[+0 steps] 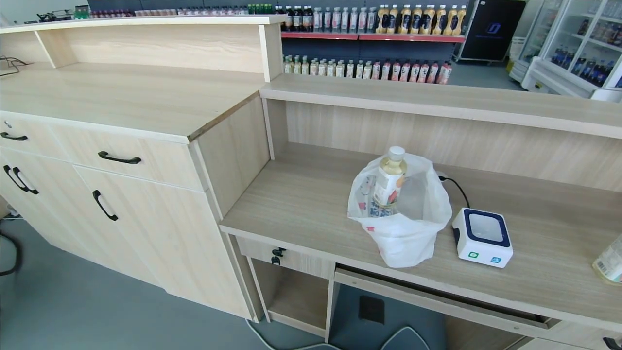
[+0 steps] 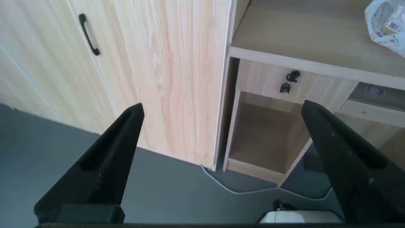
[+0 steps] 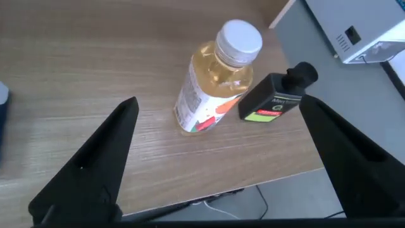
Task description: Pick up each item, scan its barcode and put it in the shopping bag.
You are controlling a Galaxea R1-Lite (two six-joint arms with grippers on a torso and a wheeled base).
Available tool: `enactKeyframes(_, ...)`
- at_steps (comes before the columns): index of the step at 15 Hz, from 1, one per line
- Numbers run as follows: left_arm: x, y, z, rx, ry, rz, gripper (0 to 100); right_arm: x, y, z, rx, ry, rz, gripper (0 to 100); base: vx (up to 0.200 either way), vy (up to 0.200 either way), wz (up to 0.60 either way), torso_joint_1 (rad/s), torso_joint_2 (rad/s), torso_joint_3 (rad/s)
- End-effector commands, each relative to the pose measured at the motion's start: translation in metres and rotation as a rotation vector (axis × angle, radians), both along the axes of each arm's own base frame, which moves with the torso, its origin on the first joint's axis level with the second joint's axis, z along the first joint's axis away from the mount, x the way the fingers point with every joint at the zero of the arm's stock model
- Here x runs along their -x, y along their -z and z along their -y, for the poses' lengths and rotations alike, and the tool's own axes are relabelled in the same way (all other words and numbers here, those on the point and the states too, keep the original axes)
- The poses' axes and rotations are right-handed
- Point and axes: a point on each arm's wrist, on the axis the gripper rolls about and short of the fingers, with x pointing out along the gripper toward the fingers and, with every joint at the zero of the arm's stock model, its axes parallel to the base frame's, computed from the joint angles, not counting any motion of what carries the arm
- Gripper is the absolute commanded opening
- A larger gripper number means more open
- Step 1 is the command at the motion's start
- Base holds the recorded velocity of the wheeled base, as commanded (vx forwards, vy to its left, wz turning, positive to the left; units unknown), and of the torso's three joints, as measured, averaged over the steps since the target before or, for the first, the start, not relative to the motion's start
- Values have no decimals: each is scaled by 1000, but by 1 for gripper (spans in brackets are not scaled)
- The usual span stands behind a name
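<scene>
Shopping bag [image 1: 406,238], white thin plastic with its mouth open upward, stands on the lower wooden counter [image 1: 301,199], near the front edge. Inside it a bottle of pale drink with a white cap [image 1: 388,182] stands upright, its neck and cap rising above the bag's rim. The left wrist view catches a corner of the same bag [image 2: 387,19] on the counter top.

Just beside the bag, on the robot's right, sits the white box scanner [image 1: 483,237] with a dark-framed window on top. Its black cable [image 1: 457,187] runs back behind the bag.

Well apart from the scanner, at the far right of the counter, is a second bottle [image 1: 610,262] with a yellowish drink and a printed label. In the right wrist view this bottle [image 3: 212,88] shows a white cap, and a small dark bottle [image 3: 275,98] with a green and red label is just beside it at the counter's edge.

Right gripper [image 3: 220,102] hangs over these two bottles, jaws spread wide and holding nothing.

Left gripper [image 2: 223,107] is low, over the grey floor in front of the cabinet [image 2: 171,69] and the open cubby [image 2: 266,136] under the counter. Its jaws are likewise wide apart and empty.
</scene>
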Motion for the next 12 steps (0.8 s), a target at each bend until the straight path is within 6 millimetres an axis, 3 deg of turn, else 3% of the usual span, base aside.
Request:
enactKeyframes(1,0,0,0,1,-1,0,100,-15,44,33,-58,50,-109,100,0,0,0,0,0,0)
enactKeyframes(5,0,0,0,1,-1,0,100,2,49,46,-117,132,-140,100,0,0,0,0,0,0)
enactKeyframes(10,0,0,0,1,-1,0,100,-14,46,41,-126,15,-16,100,0,0,0,0,0,0)
enactKeyframes(12,0,0,0,1,-1,0,100,-10,45,45,-114,34,-16,100,0,0,0,0,0,0)
